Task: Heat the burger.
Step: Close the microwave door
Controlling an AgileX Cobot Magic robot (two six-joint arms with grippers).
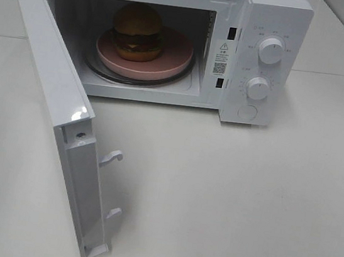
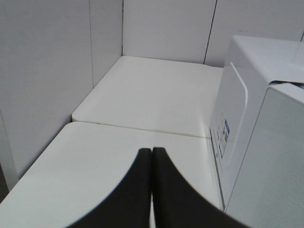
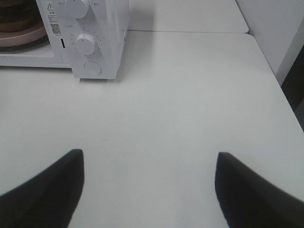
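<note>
Currently burger (image 1: 137, 30) sits on plate (image 1: 175, 65) inside microwave (image 1: 282, 16); door (image 1: 46, 74) stands open. Left hand (image 2: 151, 156) pinched closed, empty; right hand (image 3: 148, 154) spread wide. Recommend pushing door's free edge until latches (image 1: 112, 156) seat.

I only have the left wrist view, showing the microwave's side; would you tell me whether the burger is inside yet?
Observer: Yes, the burger sits on a pink plate inside the microwave.
Operator: Thank you. Is the door shut?
Observer: No, the door stands wide open.
Operator: And the right gripper?
Observer: Its fingers are spread open above the table, holding nothing.
</note>
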